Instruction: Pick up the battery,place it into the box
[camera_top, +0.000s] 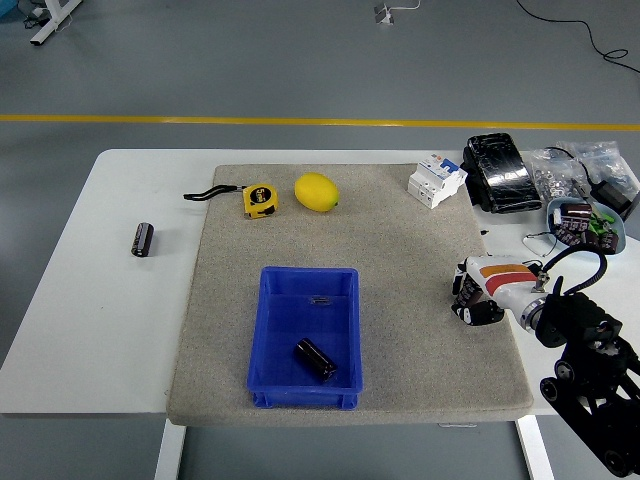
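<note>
We see a white desk (90, 330) with a grey felt mat (420, 340) covering its middle and reaching down to the near edge. A blue rectangular plastic box (306, 336) sits on the mat close to that near edge, and a black cylindrical battery (314, 359) lies inside it, toward its near right corner. A second black cylindrical battery (143, 239) lies on the bare desk to the left of the mat, well apart from the box and clear of the desk's left edge.

Our right hand (478, 298), white with an orange stripe on its black arm, hangs over the mat's right edge, its fingers curled in toward the palm and holding nothing. Between it and the box we find a wide open stretch of mat.

Along the mat's far edge lie a yellow tape measure with a black strap (260, 199) and, just to its right, a yellow lemon (316, 192). A white circuit breaker block (437, 179) sits at the far right corner of the mat. Beyond it, the right end of the desk is crowded: a shiny black wrapped pack (499, 171), clear bags of small parts (568, 170), and a blue dish of components (584, 223).
</note>
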